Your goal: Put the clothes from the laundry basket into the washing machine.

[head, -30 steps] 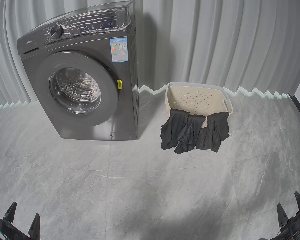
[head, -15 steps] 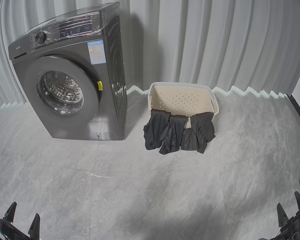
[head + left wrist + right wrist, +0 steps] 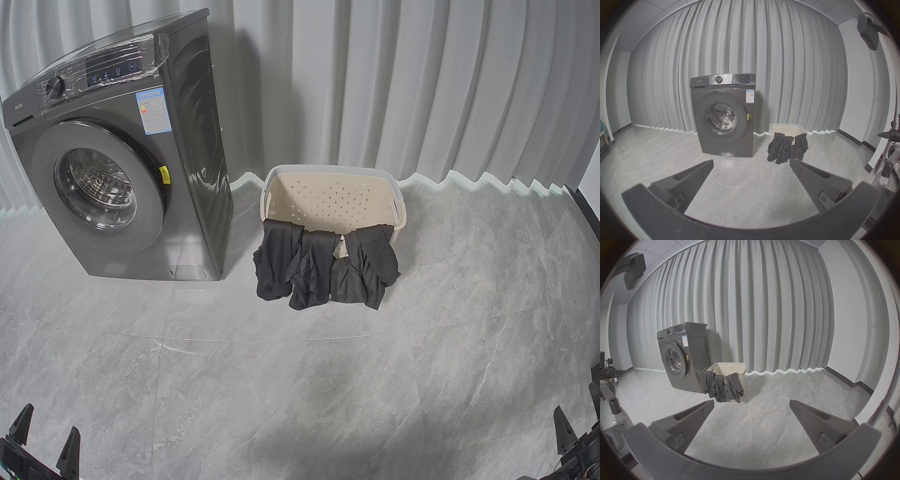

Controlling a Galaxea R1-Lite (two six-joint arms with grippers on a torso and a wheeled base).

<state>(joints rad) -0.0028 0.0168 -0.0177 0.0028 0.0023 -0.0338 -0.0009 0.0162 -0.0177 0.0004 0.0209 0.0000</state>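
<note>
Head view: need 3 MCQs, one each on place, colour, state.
1. Where does the laundry basket stand?
A. On the floor, at the robot's right of the washing machine
B. On top of the machine
C. Behind the machine

2. What colour are the clothes?
A. White
B. Dark grey to black
C. Red

3. How is the machine's door?
A. Shut
B. Swung wide open
C. Taken off

Key:
1 A: the basket sits on the floor beside the machine's side panel.
2 B: dark cloth hangs over the cream basket's front rim.
3 A: the round door lies flush in the front panel.
</note>
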